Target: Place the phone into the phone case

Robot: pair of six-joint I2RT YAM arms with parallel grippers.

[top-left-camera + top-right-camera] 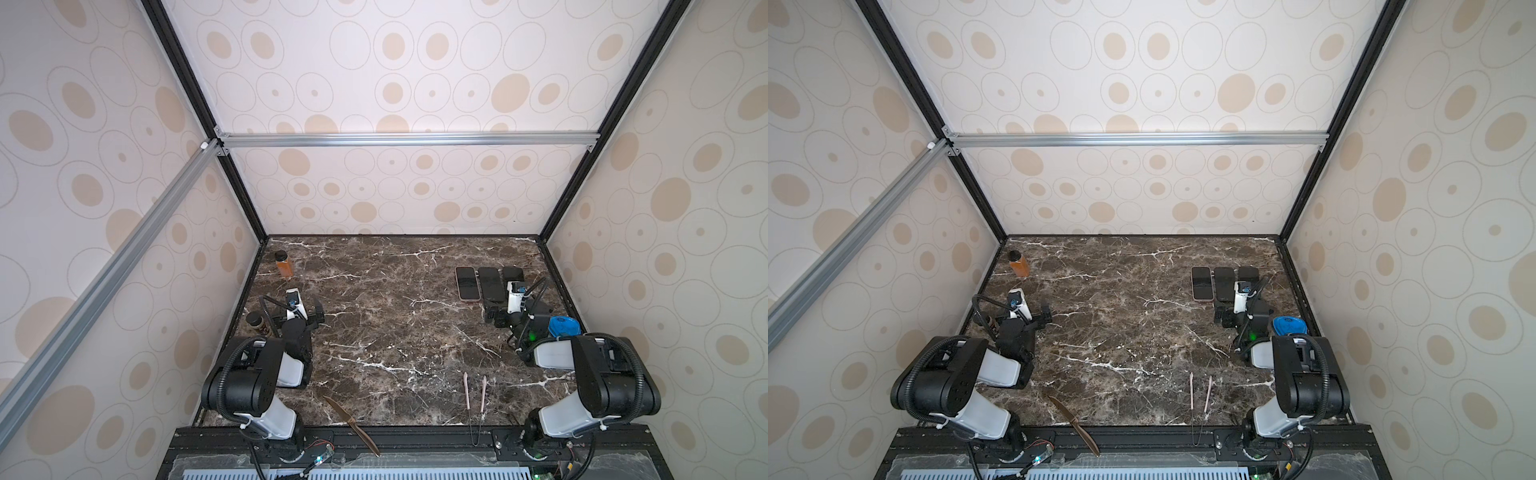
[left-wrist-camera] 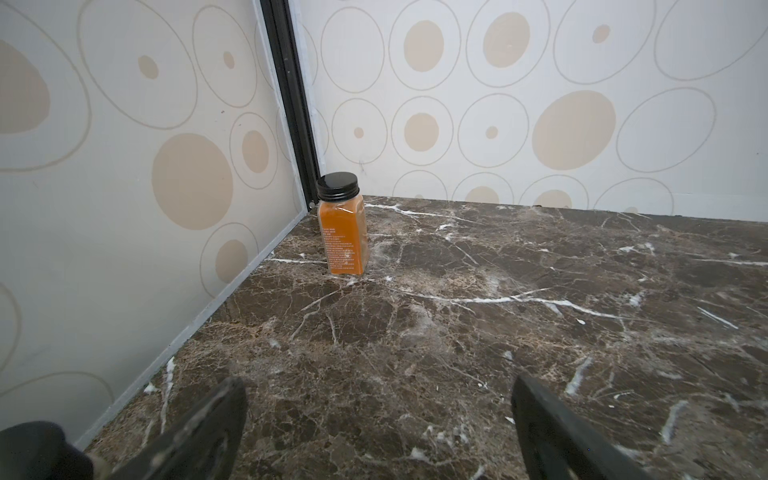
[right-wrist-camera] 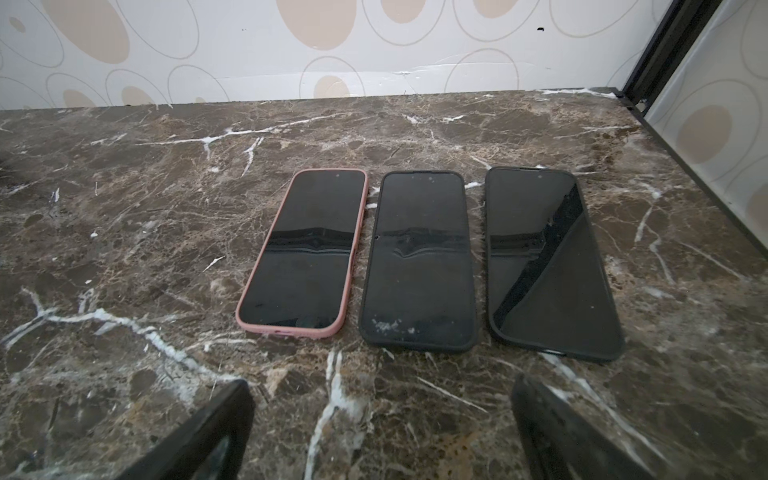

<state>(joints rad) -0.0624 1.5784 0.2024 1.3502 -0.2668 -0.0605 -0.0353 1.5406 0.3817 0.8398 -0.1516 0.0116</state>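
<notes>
Three dark-screened phones lie side by side, screens up, at the back right of the marble table (image 1: 395, 332). The left phone (image 3: 303, 253) sits in a pink phone case (image 3: 351, 270); in a top view this phone (image 1: 468, 282) is the leftmost. The middle phone (image 3: 417, 259) and the right phone (image 3: 548, 262) have black rims; I cannot tell whether either is bare. My right gripper (image 3: 382, 386) is open and empty just in front of the row, and also shows in both top views (image 1: 496, 318) (image 1: 1225, 318). My left gripper (image 2: 380, 386) (image 1: 316, 316) is open over bare marble, far from the phones.
An orange bottle (image 2: 343, 232) with a black cap stands in the back left corner. A dark jar (image 1: 255, 322) sits beside the left arm. A knife (image 1: 351, 424) and pink tongs (image 1: 476, 399) lie at the front edge. A blue object (image 1: 563, 326) is by the right wall.
</notes>
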